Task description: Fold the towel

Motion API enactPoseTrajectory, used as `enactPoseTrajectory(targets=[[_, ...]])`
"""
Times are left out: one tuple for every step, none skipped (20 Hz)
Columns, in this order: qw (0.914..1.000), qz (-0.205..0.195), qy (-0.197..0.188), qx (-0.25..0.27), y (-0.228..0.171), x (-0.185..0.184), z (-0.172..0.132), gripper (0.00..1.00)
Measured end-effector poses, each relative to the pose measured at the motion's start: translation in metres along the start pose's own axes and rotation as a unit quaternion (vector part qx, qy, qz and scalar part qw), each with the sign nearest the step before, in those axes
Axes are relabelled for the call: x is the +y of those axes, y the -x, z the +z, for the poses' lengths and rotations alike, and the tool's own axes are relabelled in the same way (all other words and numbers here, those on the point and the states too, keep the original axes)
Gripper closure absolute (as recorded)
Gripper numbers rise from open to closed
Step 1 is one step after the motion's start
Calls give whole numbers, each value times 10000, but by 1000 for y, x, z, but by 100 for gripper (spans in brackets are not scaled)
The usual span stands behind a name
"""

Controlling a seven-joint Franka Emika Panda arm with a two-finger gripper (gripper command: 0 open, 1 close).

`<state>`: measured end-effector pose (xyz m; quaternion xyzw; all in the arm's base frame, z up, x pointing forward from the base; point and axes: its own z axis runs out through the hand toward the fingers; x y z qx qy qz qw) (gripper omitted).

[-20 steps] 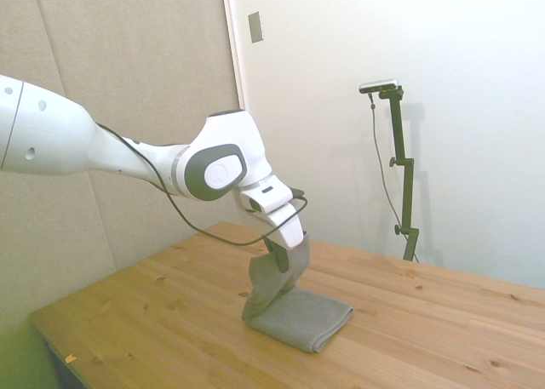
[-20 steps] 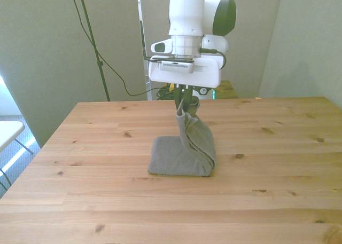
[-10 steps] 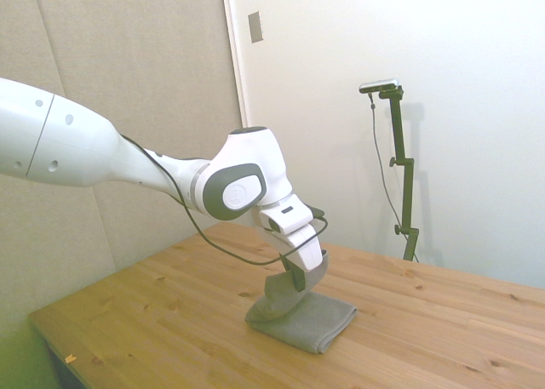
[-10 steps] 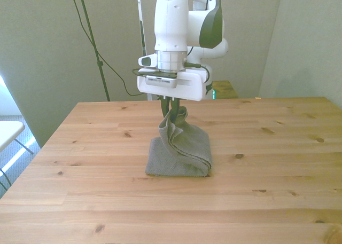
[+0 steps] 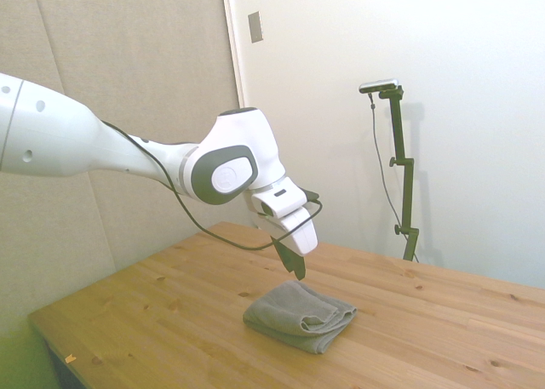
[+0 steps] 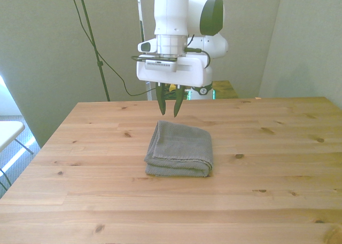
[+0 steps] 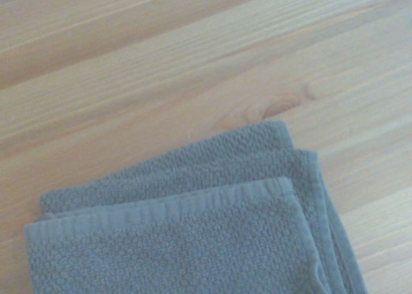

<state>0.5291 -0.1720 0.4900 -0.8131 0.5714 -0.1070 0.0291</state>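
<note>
Plain mid-grey soft cloth towel (image 6: 179,150) lies flat on the wooden plank surface (image 6: 278,164), folded into a layered near-square pad. No container anywhere in view; nothing rests on or in the towel.

Gripper (image 6: 169,112) hangs in the air above the towel's far edge, toward the front view's left corner. Its two dark fingers (image 6: 162,106) point down, spread a little apart, nothing between them. Clear gap of air between fingertips and cloth in both the front and side views (image 5: 298,271).

Key relation: from the gripper, the towel lies below and, in the front view, toward 5 o'clock. In the side view the pad (image 5: 300,314) sits at roughly 6 o'clock from the fingertips.

Towel axis: only slightly longer than wide; in the front view its stacked layer edges show along the near side, 9 to 3 o'clock, with a rounded fold on the front view's right.

Wrist view: one corner of the towel (image 7: 193,242) close below, three stepped layers with a hemmed top edge, bare wood (image 7: 161,56) beyond.

Judgement: fold looks done or nearly so. Layers are a bit offset at the corner. Any further fold would call for dropping straight down onto the far edge.
</note>
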Motion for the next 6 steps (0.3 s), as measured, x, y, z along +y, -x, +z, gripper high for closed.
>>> enactPoseTrajectory(targets=[[9999, -75, 94, -100, 6, 7, -6, 0], [9994, -202, 178, -220, 13, 15, -11, 0], [9984, -365, 223, -374, 25, 23, -15, 0], [9971, -520, 245, -493, 37, 31, -17, 0], [9961, -639, 238, -563, 50, 39, -18, 0], [9952, -723, 263, -610, 65, 48, -16, 0]])
